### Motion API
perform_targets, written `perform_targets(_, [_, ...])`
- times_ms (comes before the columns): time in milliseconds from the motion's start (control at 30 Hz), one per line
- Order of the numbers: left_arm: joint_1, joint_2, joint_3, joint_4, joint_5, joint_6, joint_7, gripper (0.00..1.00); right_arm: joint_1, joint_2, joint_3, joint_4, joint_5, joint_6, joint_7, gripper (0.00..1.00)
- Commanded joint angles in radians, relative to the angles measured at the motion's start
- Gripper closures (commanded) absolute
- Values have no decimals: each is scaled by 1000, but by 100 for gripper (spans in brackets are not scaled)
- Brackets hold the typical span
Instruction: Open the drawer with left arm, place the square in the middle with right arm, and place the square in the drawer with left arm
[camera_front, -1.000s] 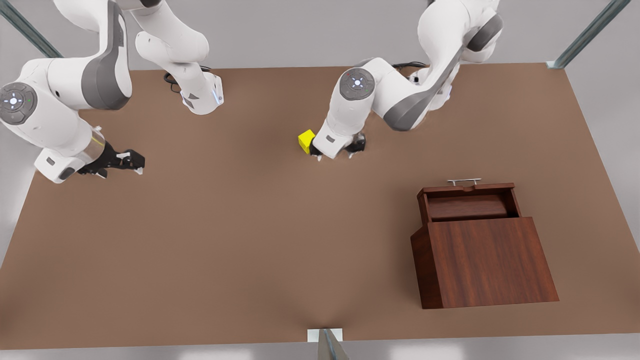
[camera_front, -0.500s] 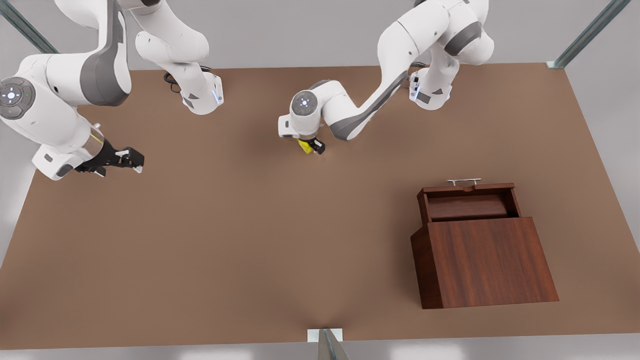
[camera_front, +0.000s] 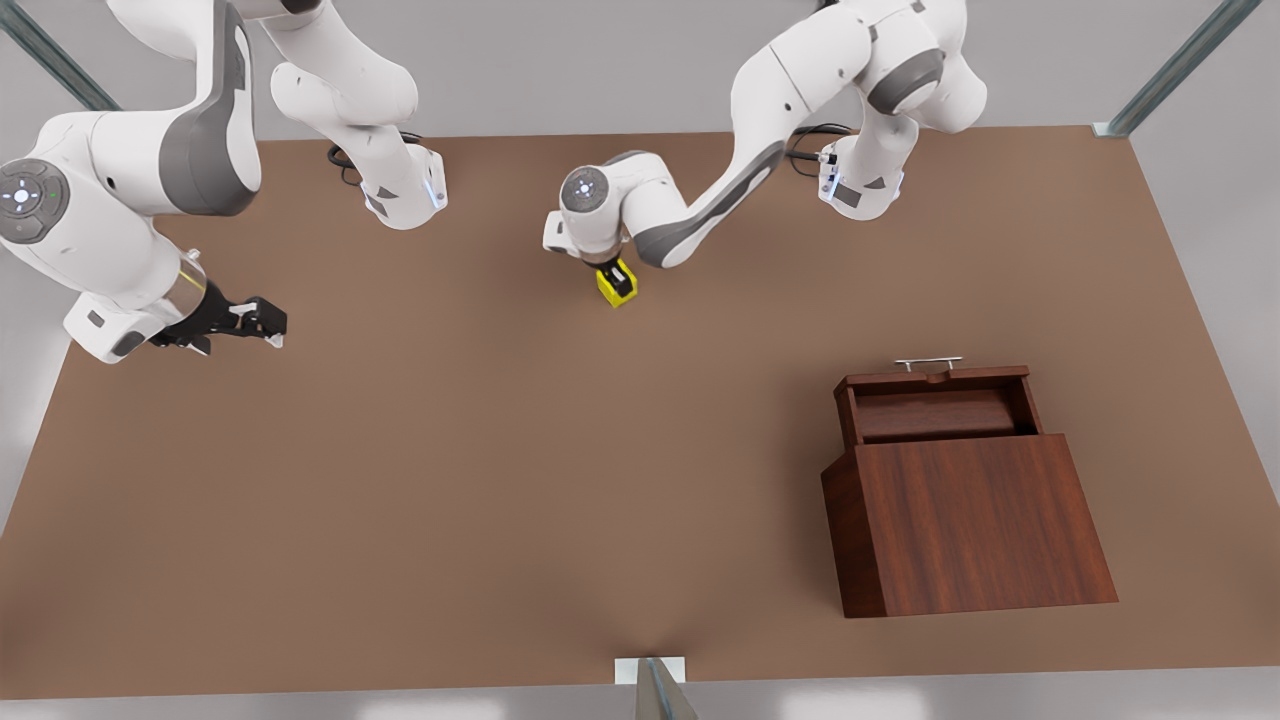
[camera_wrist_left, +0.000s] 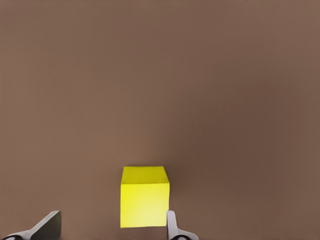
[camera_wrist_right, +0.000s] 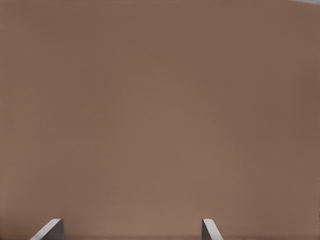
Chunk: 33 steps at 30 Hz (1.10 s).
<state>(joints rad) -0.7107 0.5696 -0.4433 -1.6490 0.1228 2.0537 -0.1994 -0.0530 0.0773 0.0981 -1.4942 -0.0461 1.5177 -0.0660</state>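
The square (camera_front: 607, 291) is a small yellow cube on the brown tabletop, in the middle toward the back. My left gripper (camera_front: 618, 279) points down over it, open. In the left wrist view the square (camera_wrist_left: 144, 196) sits between the fingers, close against one fingertip (camera_wrist_left: 171, 222), with a wide gap to the other. The drawer (camera_front: 938, 414) is pulled out of the dark wood cabinet (camera_front: 975, 525), its silver handle (camera_front: 928, 363) facing the back. My right gripper (camera_front: 262, 325) hovers open near the front view's left edge, over bare table (camera_wrist_right: 160, 125).
Both arm bases (camera_front: 405, 195) stand at the table's back edge. The cabinet occupies the front view's right, near the front. Metal frame posts (camera_front: 1170, 70) stand at the back corners. A small bracket (camera_front: 652, 672) sits at the front edge.
My left arm swung from beside the square to directly over it, and its fingers now straddle the cube. The right gripper has barely moved.
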Motion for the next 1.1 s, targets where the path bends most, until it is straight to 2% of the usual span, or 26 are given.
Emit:
perform_targets(0, [-4,1,0,0,31,2,0,0,-1,-1,0,0,0,1,0,0])
perform_targets(333, [-6,-8,1,-101,72,103,-6,0,-1,-1,0,0,0,-1,0,0])
perform_targets(533, [-12,32,0,-101,58,166,-31,0,-1,2,0,-1,-1,1,0,0])
perform_targets(1067, [-30,32,8,-167,67,247,-84,0,4,1,0,-1,-1,-1,0,0])
